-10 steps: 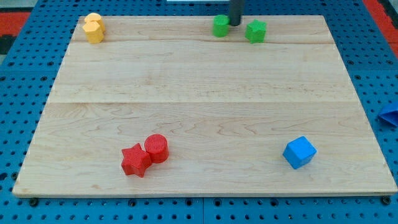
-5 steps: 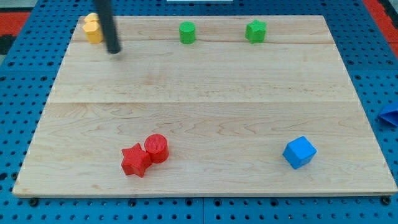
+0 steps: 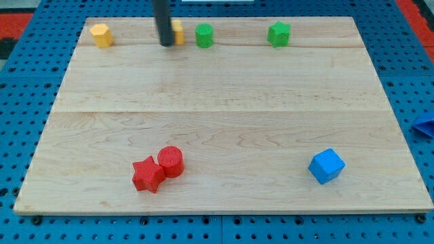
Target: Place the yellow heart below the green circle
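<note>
The green circle (image 3: 204,34) lies near the view's top edge of the wooden board (image 3: 224,115). A yellow block, likely the heart (image 3: 177,31), sits just left of it, mostly hidden behind my rod. My tip (image 3: 166,43) is at that yellow block's left side, touching or nearly so. A second yellow block, hexagon-shaped (image 3: 102,34), lies at the view's top left corner.
A green star (image 3: 279,33) lies right of the green circle. A red star (image 3: 148,175) and a red cylinder (image 3: 171,161) touch at the view's lower left. A blue cube (image 3: 326,165) sits at the lower right. A blue object (image 3: 426,126) lies off the board's right edge.
The green circle first shifted left. Then my rod swept from the top left corner rightward, and one yellow block moved with it away from the other yellow block to beside the green circle.
</note>
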